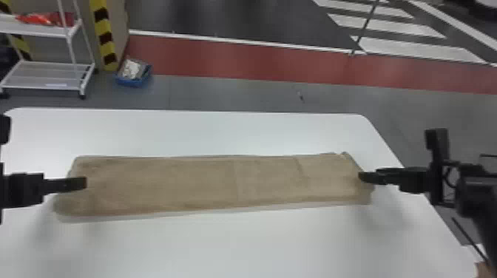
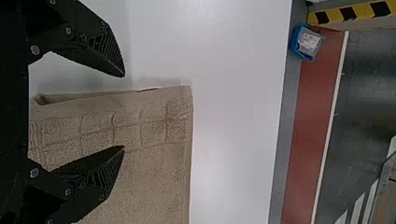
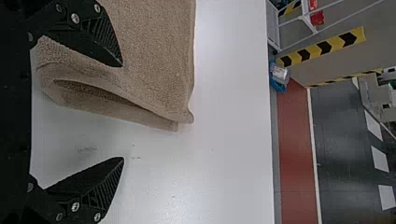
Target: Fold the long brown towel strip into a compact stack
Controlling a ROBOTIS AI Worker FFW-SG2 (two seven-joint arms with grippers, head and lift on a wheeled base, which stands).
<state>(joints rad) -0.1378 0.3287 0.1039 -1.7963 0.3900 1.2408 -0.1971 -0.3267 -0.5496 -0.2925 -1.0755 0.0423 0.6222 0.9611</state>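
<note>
shows the brown towel strip (image 1: 207, 185) laid out long across the middle of the head view, flat on the white table (image 1: 222, 244), with slightly uneven layers at both short ends. places the left gripper (image 1: 79, 183) over the strip's left end, coming in from the left edge of the frame. in the left wrist view, has the left gripper (image 2: 124, 111) with fingers spread well apart, one above bare table and the other over the towel, near a woven grid pattern along the end. places the right gripper (image 1: 366, 177) at the strip's right end, coming in from the right side of the frame. in the right wrist view, has the right gripper (image 3: 123, 112) spread wide too, with one finger over the cloth, the other above bare table, and a looped, slightly gaping fold between. at the upper left of the head view, shows a white cart (image 1: 37, 31) bearing a red bag (image 1: 40, 18), beside a column (image 1: 103, 33) with yellow and black markings. has a blue bin (image 1: 135, 82) on the floor near the column, by a red floor band (image 1: 240, 59).
</note>
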